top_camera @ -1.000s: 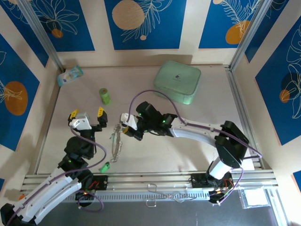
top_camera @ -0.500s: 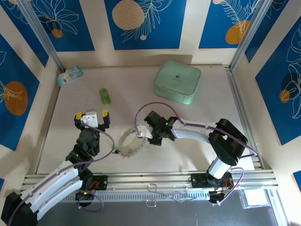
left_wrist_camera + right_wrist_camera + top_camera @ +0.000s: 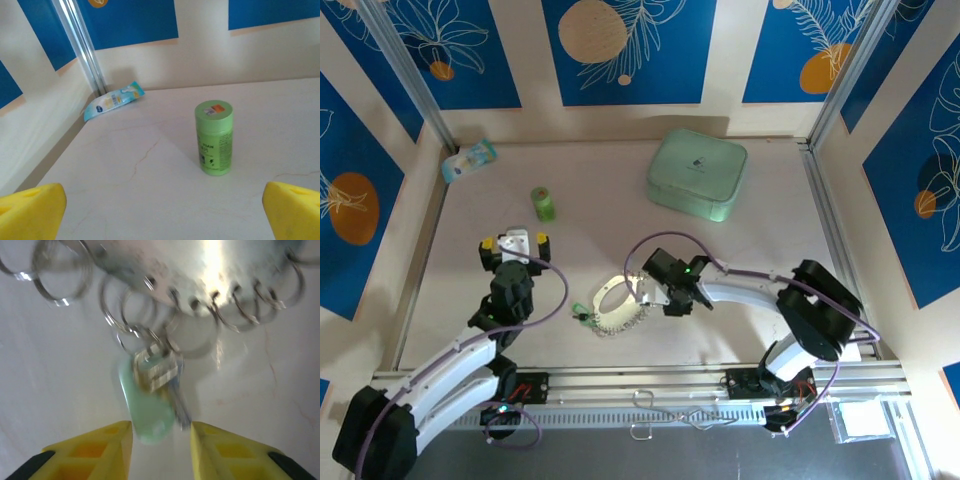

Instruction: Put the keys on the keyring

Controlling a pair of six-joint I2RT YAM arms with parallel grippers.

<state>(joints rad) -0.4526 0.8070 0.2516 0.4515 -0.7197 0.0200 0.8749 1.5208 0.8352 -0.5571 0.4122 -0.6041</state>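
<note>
**Right gripper loosened over a key at the keyring's edge**

The right gripper point(image 3: 648, 293) is low over the table point(image 3: 740, 250), with the keyring point(image 3: 615, 305) lying flat just off its fingertips. In the right wrist view, the gripper point(image 3: 161, 431) has its yellow fingers point(image 3: 87, 450) parted and is clamping nothing. A mint-headed key point(image 3: 147, 410) hangs from one of the small rings point(image 3: 192, 340) strung along the keyring point(image 3: 200, 270). The key's head reaches down into the gap, closer to the left-hand finger. The picture is blurred, so I can't tell whether the key touches that finger.

From above, a speck of green point(image 3: 578, 312) sits at the far end of the loop, on the side away from that gripper.

The left gripper point(image 3: 515, 243) is well apart from the ring, with its jaws spread wide and holding nothing. Ahead of the left gripper point(image 3: 162, 210) an upright green cylinder point(image 3: 214, 137) stands on the table. Farther ahead and to its left, a pale blue packet point(image 3: 112, 101) lies by the wall. A mint case point(image 3: 697, 172) sits well beyond the right gripper.
</note>
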